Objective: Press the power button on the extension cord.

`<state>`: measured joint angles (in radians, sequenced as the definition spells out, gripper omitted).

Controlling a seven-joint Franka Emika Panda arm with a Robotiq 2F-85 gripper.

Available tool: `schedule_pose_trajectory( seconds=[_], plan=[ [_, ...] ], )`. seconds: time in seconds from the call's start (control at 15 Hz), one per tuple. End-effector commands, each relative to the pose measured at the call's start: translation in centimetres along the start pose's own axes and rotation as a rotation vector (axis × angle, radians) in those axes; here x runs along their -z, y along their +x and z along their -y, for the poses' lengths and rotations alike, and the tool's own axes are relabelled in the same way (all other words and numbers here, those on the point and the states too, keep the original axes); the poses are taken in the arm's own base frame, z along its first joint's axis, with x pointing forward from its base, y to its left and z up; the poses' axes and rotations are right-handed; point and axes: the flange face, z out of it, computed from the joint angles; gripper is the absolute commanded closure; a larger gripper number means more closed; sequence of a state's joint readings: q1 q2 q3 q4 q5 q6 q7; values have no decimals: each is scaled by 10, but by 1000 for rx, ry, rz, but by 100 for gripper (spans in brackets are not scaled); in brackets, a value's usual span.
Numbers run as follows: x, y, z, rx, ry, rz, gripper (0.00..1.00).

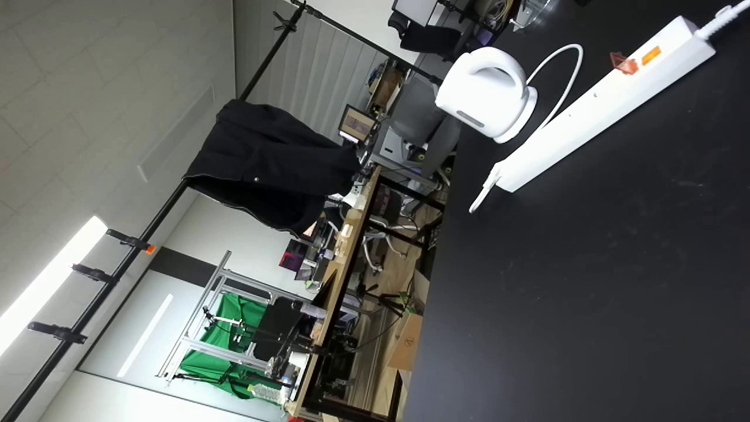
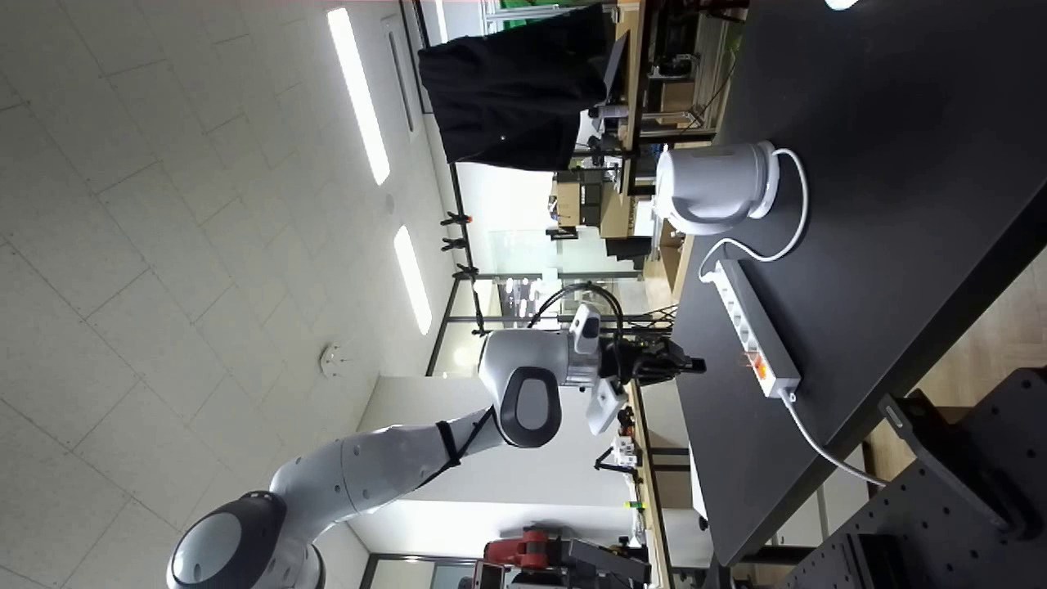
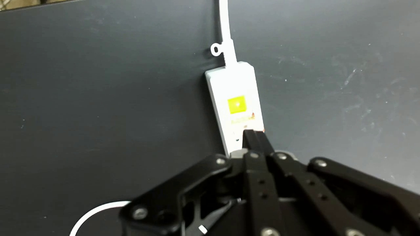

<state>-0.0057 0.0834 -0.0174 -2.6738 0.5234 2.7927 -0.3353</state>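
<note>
Plainly, the end effector [image 3: 257,132] was clenched, its 2 black fingers [image 3: 251,142] flush against each other in the wrist view. There they overlapped part of the extension cord [image 3: 233,127], a long white strip, while the power button [image 3: 237,104] lay just beyond the tips, toward the end where a white cable [image 3: 224,19] entered. The button looked yellow from the wrist and orange in both exterior views. In an exterior view the end effector [image 2: 699,365] hung above the table [image 2: 859,164], apart from the strip, carried by a white arm [image 2: 393,466]. The strip rested on the table, and its cable ran over the edge. Next to the button a small reddish piece [image 1: 624,63] jutted over the strip's side. A white kettle [image 1: 486,94] stood upright on its base near the strip's opposite end, and a white cord [image 2: 806,200] looped from the base to that end. A row of sockets [image 2: 740,321] lined the strip. In the background, a black garment [image 1: 263,158] hung from a black pole [image 1: 166,211].
</note>
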Motion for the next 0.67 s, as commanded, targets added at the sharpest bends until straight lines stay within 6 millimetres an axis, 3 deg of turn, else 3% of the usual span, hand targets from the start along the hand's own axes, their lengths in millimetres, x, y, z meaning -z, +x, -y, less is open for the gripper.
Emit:
schedule_pose_trajectory(
  seconds=[0.0,0.6],
  plan=[
    [-18,10,8,5,-6,6,100],
    [-59,15,5,0,-21,62,100]
  ],
)
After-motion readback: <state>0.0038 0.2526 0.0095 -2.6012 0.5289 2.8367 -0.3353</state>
